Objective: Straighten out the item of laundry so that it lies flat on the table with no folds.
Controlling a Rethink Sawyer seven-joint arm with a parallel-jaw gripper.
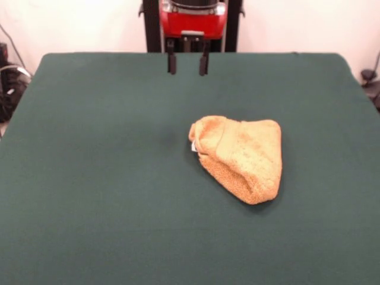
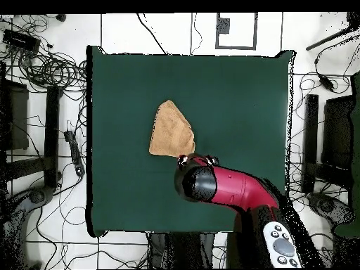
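Terry-cloth towel [image 1: 240, 157] lies bunched on the table [image 1: 89, 196] — well in front of the gripper [image 1: 187, 64], whose fingers hang spread and empty. Soft and limp, probably light; best pinched at an exposed corner.

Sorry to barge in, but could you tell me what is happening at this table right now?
A Sawyer arm is meant to spread the orange-yellow towel flat on the green table. For now the towel lies bunched and folded over itself, roughly mid-table. The claw is open and empty, hanging above the table's far side in the front view, not touching the cloth. Nothing is being gripped, so the straightening is not done.
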